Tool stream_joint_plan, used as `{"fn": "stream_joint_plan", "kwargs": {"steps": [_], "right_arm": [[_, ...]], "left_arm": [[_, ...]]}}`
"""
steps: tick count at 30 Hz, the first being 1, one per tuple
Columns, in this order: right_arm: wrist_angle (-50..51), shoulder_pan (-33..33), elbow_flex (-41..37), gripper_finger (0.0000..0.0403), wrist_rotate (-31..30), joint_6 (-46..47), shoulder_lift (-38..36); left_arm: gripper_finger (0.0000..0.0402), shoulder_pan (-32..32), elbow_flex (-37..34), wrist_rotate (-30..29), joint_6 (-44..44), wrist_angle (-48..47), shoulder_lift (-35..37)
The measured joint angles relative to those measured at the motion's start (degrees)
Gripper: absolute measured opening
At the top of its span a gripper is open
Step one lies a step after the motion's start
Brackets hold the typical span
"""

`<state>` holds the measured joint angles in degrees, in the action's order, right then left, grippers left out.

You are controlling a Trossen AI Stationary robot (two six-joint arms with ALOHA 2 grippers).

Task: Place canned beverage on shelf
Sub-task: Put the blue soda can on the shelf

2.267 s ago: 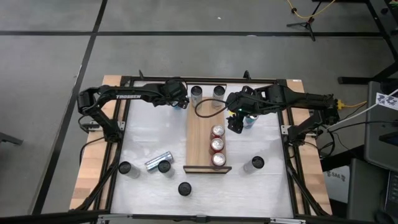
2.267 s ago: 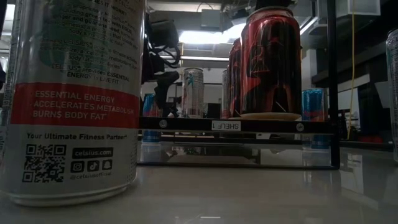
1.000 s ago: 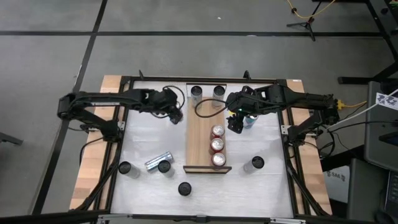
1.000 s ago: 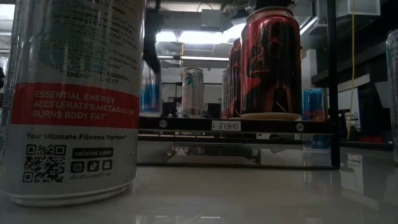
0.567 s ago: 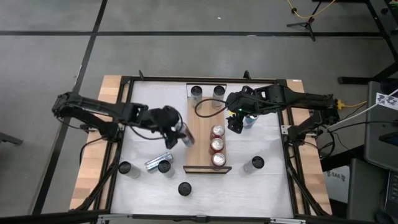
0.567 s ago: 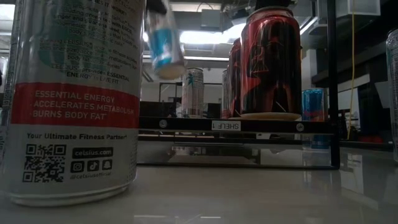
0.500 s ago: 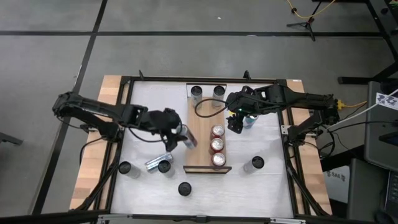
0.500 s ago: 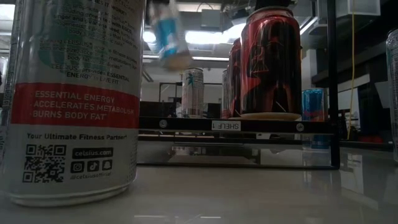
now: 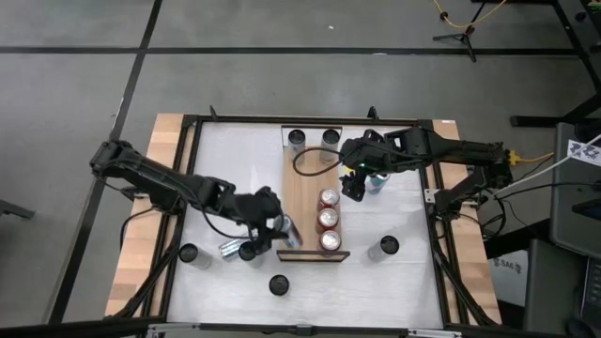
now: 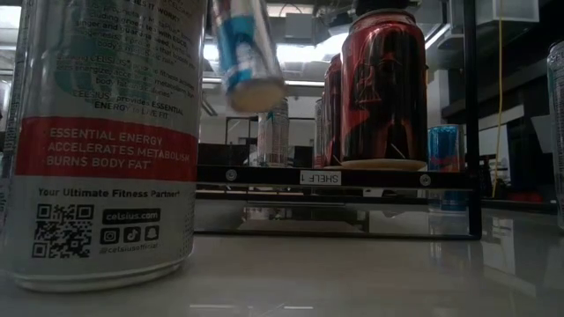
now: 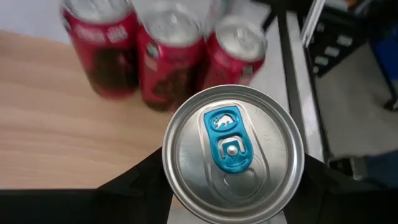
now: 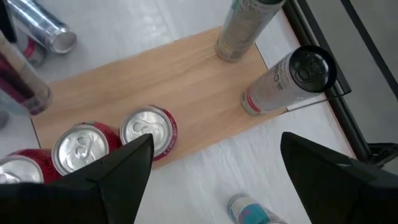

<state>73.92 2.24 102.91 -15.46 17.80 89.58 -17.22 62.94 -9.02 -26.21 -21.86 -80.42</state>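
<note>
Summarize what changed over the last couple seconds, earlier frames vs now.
The left end effector carried a blue can from the table's far end to the shelf's near left corner, held tilted above it. Unchanged: right end effector, three red cans, the other cans.

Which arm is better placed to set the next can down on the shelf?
The left: its gripper holds a blue can in the air beside the shelf. The right gripper hovers open and empty at the shelf's other side.
</note>
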Motion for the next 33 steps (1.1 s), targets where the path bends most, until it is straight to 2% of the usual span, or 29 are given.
{"fn": "stream_joint_plan", "kwargs": {"steps": [14, 33], "right_arm": [[-0.73, 0.0, 0.0, 0.0344, 0.12, -0.02, 0.0], [-0.63, 0.0, 0.0, 0.0344, 0.13, -0.04, 0.0]], "left_arm": [[0.0214, -1.65, 0.0, -0.07, 2.83, 0.03, -4.76], [0.0215, -1.61, 0.02, -3.03, 5.46, 0.27, -7.07]]}}
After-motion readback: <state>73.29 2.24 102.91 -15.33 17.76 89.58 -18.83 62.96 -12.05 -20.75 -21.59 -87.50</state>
